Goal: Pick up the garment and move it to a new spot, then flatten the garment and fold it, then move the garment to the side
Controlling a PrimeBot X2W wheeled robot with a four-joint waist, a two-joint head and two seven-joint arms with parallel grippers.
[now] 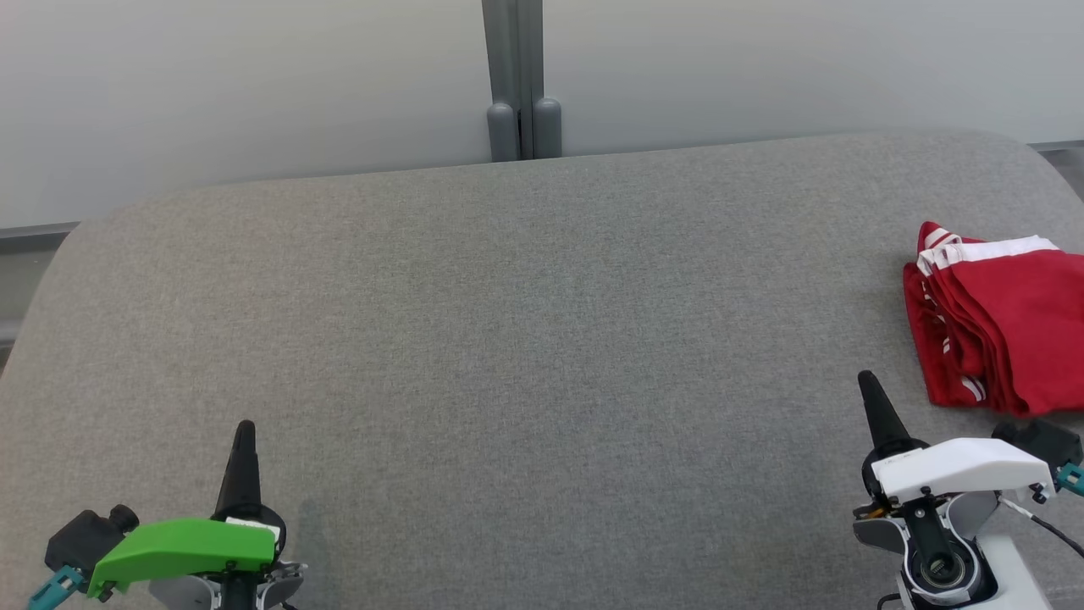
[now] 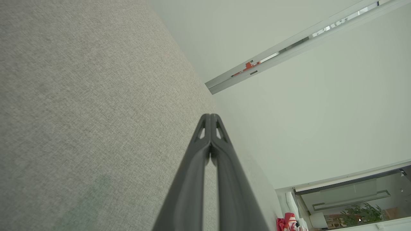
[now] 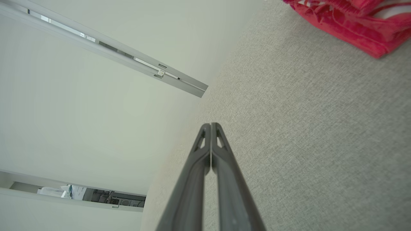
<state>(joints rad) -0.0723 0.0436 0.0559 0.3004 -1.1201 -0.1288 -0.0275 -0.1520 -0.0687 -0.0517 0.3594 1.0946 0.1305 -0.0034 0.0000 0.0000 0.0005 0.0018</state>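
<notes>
1. The surface [image 1: 508, 339] wears grey woven cloth, matt and slightly coarse.
2. The garment [image 1: 1008, 330] is soft red cloth, white-trimmed.
3. Left gripper [image 2: 210, 116] and right gripper [image 3: 211, 124] look like dark matt plastic, possibly rubbery.
4. The green cover [image 1: 182, 546] and white cover [image 1: 961, 466] are smooth plastic.

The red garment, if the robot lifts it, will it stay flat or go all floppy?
Probably floppy: the red garment lies in soft stacked folds, so lifted by one edge it would likely droop and unfold. It looks like thin cloth, so probably light. Pushed across the woven grey surface, it might bunch up rather than slide.
</notes>
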